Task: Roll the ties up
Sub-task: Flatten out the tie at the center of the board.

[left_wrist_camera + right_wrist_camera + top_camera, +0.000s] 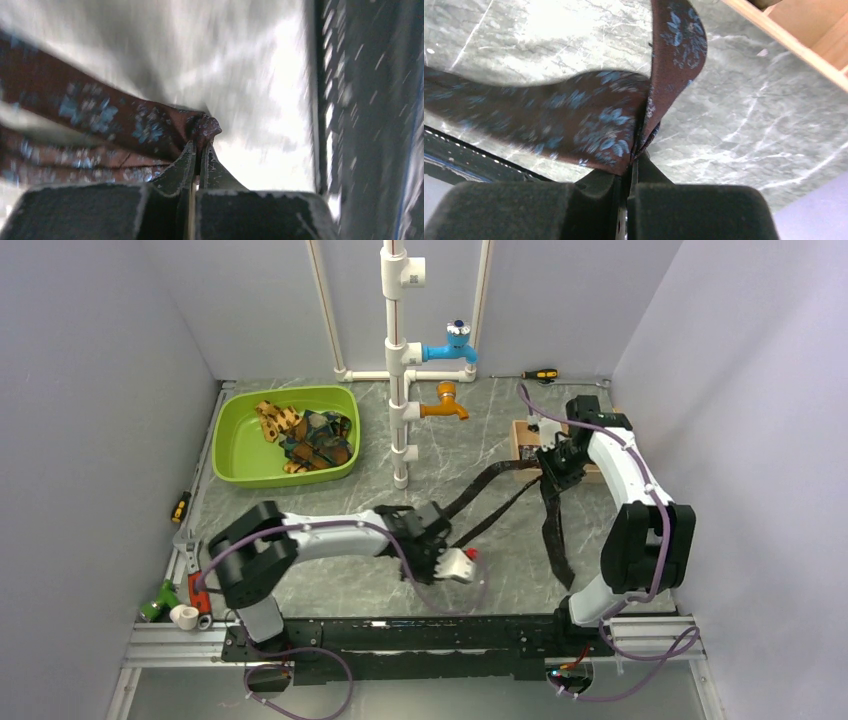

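On the far left a green plastic tub [232, 455] holds a heap of other ties [310, 437]. They are brown, orange and teal, and so bunched up that you can't count them.

The left gripper [441, 537] is closed tight on one end of a dark brown tie [552, 530]. In its wrist camera the two black fingers [185, 167] nip a small crumpled tip of cloth, with only a thin crack between them. That picture is very blurry, so behind are just the smeared grey table and a broad black rail.

The tie is long, thin and soft, with little pale blue flowers on it. It runs in two dark strips across to the right gripper [552, 462], which is closed tight too. Its fingers [604, 182] pinch a fold of the tie, and the cloth bends away on both sides. Another part of the tie hangs down from this gripper and lies on the grey, stone-look table [350, 590].

The right gripper covers part of a wooden box [522, 430] just behind it, and you can't tell what is inside
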You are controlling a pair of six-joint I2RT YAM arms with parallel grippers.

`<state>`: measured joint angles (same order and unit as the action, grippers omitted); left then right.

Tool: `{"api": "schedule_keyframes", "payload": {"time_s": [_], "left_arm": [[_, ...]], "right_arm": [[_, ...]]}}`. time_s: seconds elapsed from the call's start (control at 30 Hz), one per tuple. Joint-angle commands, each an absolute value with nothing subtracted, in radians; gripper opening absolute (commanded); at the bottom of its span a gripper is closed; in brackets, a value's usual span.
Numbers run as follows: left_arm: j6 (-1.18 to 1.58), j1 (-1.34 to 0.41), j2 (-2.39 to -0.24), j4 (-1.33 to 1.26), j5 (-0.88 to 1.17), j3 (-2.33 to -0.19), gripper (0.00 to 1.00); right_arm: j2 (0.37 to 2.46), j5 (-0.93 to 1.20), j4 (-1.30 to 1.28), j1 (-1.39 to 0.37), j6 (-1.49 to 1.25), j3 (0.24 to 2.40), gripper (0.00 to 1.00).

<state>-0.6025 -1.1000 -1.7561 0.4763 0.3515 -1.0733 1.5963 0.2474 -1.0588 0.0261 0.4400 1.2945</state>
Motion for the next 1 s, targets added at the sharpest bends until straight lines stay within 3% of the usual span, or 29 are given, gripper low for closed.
{"api": "schedule_keyframes", "payload": {"time_s": [0.0, 0.1, 0.23, 0.3, 0.33, 0.4, 0.5, 0.57, 0.67, 0.83, 0.97], "left_arm": [[-0.816, -0.945, -1.542, 0.732, 0.216, -0.963, 0.0], [-0.932, -0.812, -1.4, 0.844, 0.135, -0.933, 0.0], [-1.116, -0.747, -1.176, 0.876, 0.007, -0.775, 0.0], [-1.185, -0.749, -1.056, 0.847, -0.028, -0.652, 0.04], [-1.214, -0.753, -0.999, 0.835, -0.044, -0.593, 0.15], [-1.253, -0.757, -0.899, 0.874, -0.046, -0.509, 0.34], [-1.241, -0.755, -0.762, 0.961, 0.015, -0.488, 0.74], [-1.191, -0.751, -0.696, 0.961, 0.049, -0.514, 0.86], [-1.069, -0.736, -0.739, 0.946, 0.098, -0.586, 0.86], [-0.875, -0.579, -0.951, 0.83, 0.174, -0.706, 0.82], [-0.783, -0.469, -1.112, 0.711, 0.147, -0.782, 0.81]], "right_arm": [[1.514, 0.204, -1.155, 0.033, 0.604, 1.4, 0.0], [1.456, 0.254, -1.226, 0.011, 0.725, 1.43, 0.0], [1.271, 0.216, -1.195, -0.21, 0.802, 1.181, 0.0], [1.204, 0.164, -1.135, -0.338, 0.78, 1.024, 0.25], [1.189, 0.138, -1.11, -0.397, 0.765, 0.962, 0.4], [1.183, 0.126, -1.126, -0.417, 0.743, 0.913, 0.56], [1.138, 0.131, -1.164, -0.377, 0.736, 0.903, 0.68], [1.095, 0.127, -1.164, -0.331, 0.734, 0.902, 0.75], [1.099, 0.118, -1.149, -0.246, 0.72, 0.898, 0.75], [1.251, 0.154, -1.13, -0.023, 0.719, 0.91, 0.67], [1.331, 0.146, -1.121, 0.03, 0.722, 0.888, 0.6]]}}
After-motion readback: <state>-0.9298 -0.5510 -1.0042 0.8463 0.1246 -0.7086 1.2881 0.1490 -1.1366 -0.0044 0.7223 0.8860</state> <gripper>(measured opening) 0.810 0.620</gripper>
